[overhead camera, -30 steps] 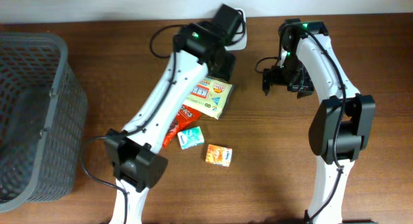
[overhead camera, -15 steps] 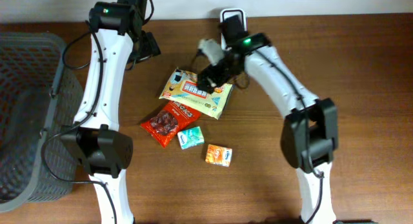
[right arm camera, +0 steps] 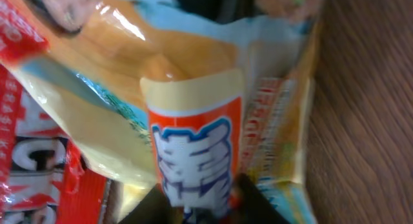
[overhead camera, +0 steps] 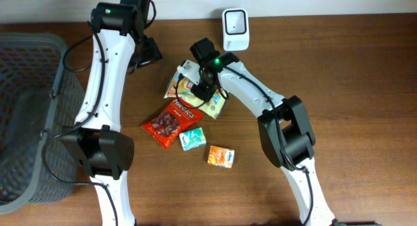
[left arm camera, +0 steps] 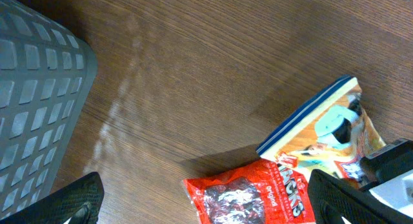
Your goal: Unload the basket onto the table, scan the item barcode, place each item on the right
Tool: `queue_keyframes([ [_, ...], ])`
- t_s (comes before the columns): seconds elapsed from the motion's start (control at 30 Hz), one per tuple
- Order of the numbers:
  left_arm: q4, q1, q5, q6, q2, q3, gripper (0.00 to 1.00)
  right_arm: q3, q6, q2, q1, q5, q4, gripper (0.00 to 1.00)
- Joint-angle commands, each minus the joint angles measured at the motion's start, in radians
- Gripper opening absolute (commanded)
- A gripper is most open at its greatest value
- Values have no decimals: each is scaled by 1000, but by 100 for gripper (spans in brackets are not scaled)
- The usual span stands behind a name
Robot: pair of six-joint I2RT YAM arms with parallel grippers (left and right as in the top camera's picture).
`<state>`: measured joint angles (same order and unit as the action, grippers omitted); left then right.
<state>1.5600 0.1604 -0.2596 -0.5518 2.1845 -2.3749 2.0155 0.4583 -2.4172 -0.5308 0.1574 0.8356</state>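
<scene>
One snack bag [overhead camera: 217,106] lies diagonally, pinched by the right end effector [overhead camera: 199,89]; left end effector [overhead camera: 147,54] spread.

On my wooden surface [overhead camera: 365,89], a yellow bag [overhead camera: 212,105] sits at the right pincer [overhead camera: 195,84], one edge raised. Nearer the arm bases from it: red bag [overhead camera: 171,122], teal packet [overhead camera: 192,139], orange packet [overhead camera: 221,156]. The scanner [overhead camera: 234,21] lies beyond the pincer, the basket [overhead camera: 32,115] far to its left.

Left arm [overhead camera: 104,89] stretched up-table, left gripper [overhead camera: 148,53] hanging with jaws wide apart. We see right arm [overhead camera: 254,89] bent leftward, right gripper [overhead camera: 197,84] low, jaws pinching snack packet [left arm camera: 322,130].
</scene>
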Motion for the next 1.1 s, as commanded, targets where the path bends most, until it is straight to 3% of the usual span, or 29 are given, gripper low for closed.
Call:
queue_keyframes([
  [0.0, 2, -6, -11, -16, 9, 7, 99, 12, -137, -41, -5, -92, 17, 4],
  [0.1, 2, -6, -22, -16, 9, 7, 99, 113, -288, -29, 17, -137, 56, 4],
  [0.23, 2, -6, -22, -16, 9, 7, 99, 431, -481, -24, 158, -136, 185, 4],
  [0.3, 0, -6, -22, -16, 9, 7, 99, 489, -527, -24, 214, -136, 142, 4],
  [0.47, 1, -6, -22, -16, 9, 7, 99, 472, -546, -27, 295, -136, -90, 4],
  [0.63, -2, -6, -21, -16, 9, 7, 99, 337, -546, -30, 296, -137, -179, 4],
  [0.73, -2, -6, -21, -16, 9, 7, 99, 336, -546, 16, 319, -242, -163, 4],
  [0.87, -2, -6, -13, -16, 9, 7, 99, 337, -693, 188, 527, -320, -4, 4],
  [1.0, -3, -6, -6, -16, 9, 7, 99, 321, -767, 189, 846, -330, 240, 4],
  [1.07, -2, -6, -6, -16, 9, 7, 99, 257, -767, 185, 974, -330, 245, 4],
])
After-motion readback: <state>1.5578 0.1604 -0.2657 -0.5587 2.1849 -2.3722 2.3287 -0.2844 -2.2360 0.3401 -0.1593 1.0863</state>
